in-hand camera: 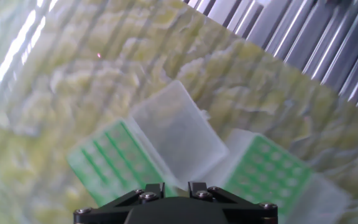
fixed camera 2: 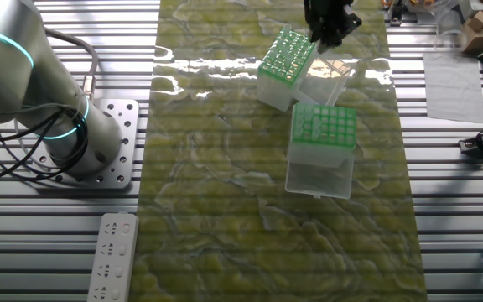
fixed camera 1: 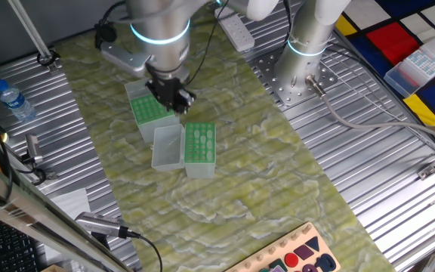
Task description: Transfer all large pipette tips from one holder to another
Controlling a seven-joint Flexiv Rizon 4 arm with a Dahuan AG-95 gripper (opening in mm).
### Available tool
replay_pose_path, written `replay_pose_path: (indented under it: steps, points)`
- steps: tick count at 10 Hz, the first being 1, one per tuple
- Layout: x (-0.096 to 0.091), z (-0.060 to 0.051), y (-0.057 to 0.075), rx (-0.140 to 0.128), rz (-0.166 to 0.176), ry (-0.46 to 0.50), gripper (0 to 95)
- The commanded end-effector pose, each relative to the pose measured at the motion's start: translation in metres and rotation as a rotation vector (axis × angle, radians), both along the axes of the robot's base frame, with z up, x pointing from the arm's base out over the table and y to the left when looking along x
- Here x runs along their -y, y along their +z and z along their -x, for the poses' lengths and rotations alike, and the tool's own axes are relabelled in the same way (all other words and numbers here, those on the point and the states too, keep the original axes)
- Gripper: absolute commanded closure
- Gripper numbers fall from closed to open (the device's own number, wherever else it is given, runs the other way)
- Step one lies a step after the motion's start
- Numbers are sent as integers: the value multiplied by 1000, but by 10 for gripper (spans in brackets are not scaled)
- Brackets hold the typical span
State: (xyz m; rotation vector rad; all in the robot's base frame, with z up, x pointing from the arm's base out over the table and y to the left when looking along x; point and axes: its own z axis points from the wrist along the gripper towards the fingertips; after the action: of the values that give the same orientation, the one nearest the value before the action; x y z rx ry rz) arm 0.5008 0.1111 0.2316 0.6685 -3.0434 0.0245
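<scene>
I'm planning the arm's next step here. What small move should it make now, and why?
Probably lower the hand straight toward the full rack of large pipette tips. It hovers at that rack's edge with nothing visibly held, and the second rack beside it shows mostly bare holes.

Robotics lab bench: slotted aluminium desk (fixed camera 1: 368, 159), bolted arm base (fixed camera 2: 99, 134), green mat (fixed camera 1: 263, 196), pipette tip racks (fixed camera 1: 199, 143), power strip (fixed camera 2: 113, 256), cabling.
</scene>
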Motion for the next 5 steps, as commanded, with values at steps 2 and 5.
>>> replay_pose_path:
  steps: [2,5]
  points:
    - [-56,13,-28,-33,-92,-289,760]
    - [-82,24,-46,-35,-131,-372,760]
